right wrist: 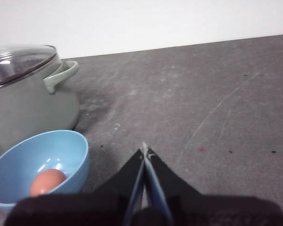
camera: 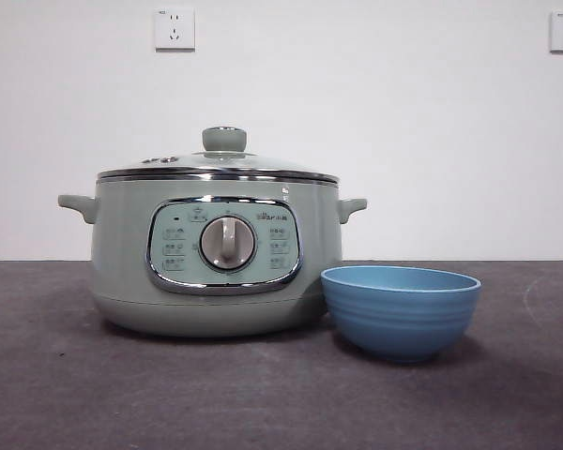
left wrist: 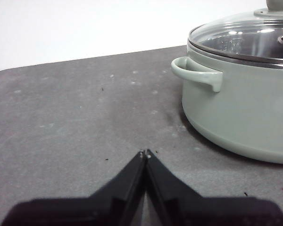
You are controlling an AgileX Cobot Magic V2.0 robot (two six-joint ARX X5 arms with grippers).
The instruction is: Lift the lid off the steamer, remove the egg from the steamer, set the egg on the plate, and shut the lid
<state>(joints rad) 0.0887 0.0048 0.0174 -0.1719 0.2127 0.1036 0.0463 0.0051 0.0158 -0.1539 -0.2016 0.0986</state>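
In the front view the steamer [camera: 216, 253] stands on the dark grey table [camera: 75, 394], left of centre, with the lid [camera: 218, 167] seated on its chrome rim and the pale green knob [camera: 224, 139] upright on top. Its chrome-framed panel [camera: 223, 246] faces the camera with a silver dial [camera: 227, 243] in the middle; a small brand mark sits above the dial to the right, too small to read, and the little button labels around it are likewise illegible. The plate [camera: 401, 311] stands just right of the steamer and nearer, close against its base. Two white wall sockets [camera: 174, 28] hang on the far wall. In the left wrist view the left gripper [left wrist: 145, 153] hovers low over bare table with its jaws pressed together, holding nothing, the steamer's side handle [left wrist: 198, 73] and glass lid well beyond it. In the right wrist view the right gripper [right wrist: 145, 149] also has its jaws together and empty, over open table; the egg [right wrist: 47, 181] lies inside the plate, beside the steamer.
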